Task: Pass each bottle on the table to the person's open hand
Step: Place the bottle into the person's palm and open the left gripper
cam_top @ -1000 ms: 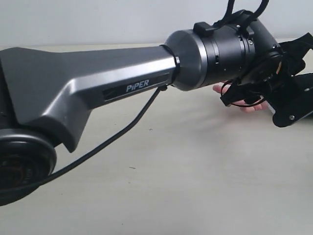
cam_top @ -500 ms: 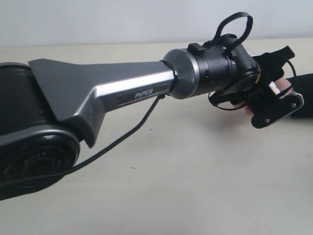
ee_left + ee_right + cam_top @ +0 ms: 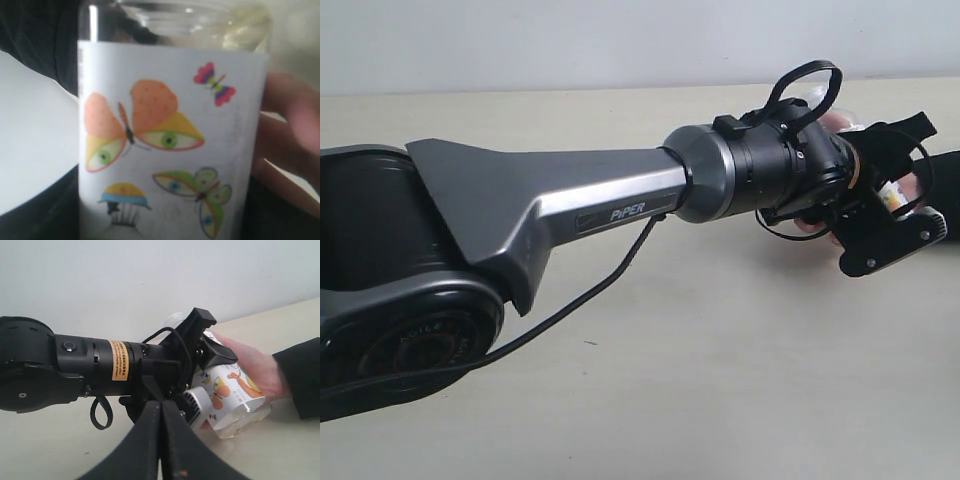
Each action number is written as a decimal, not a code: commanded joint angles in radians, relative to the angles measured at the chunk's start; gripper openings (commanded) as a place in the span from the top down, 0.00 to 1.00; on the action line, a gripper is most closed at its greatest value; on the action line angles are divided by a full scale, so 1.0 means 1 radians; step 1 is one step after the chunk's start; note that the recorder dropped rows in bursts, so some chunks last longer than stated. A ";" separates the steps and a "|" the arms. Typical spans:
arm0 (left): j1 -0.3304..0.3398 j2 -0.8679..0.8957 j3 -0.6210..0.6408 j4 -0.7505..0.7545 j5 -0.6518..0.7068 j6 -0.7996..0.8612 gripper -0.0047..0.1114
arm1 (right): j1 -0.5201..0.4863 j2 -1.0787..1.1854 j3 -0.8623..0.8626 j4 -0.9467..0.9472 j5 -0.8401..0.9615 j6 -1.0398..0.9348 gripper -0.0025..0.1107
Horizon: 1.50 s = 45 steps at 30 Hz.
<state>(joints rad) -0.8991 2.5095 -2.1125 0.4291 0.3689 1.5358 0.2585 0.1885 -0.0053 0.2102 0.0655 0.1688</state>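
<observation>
**Handover stage: condition and hazards**

1. The left gripper [image 3: 214,338] is clamped on the butterfly-label bottle [image 3: 170,145], with its jaws across the labelled body. The bottle lies against the palm of the person's open hand [image 3: 255,367]. In the left wrist view, fingers [image 3: 292,125] show just beside the label.
2. The right gripper [image 3: 160,410] has its jaws pressed together and holds nothing. It stands well clear of the hand.
3. No other bottle is visible from any camera, so you cannot confirm how many remain.

**What can go wrong**

- If you part the jaws before the hand takes the weight, the bottle probably rolls off the palm onto the table [image 3: 720,380]. The round, smooth body gives little resistance.
- If you withdraw the arm with the jaws clamped, you pull the bottle out of the hand.
- The jaws sit close to bare skin. Any sideways drift toward the hand risks a pinch.
- The cable loop [image 3: 805,80] near the wrist stands just beside the hand and may snag the sleeve [image 3: 300,375].
</observation>
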 commanded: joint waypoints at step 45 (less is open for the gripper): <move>-0.008 -0.270 -0.007 -0.013 0.579 -0.399 0.11 | -0.003 -0.002 0.005 -0.008 -0.005 0.000 0.98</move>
<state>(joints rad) -0.9056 2.2953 -2.1125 0.4160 0.8697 1.2650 0.2585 0.1885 -0.0053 0.2102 0.0655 0.1688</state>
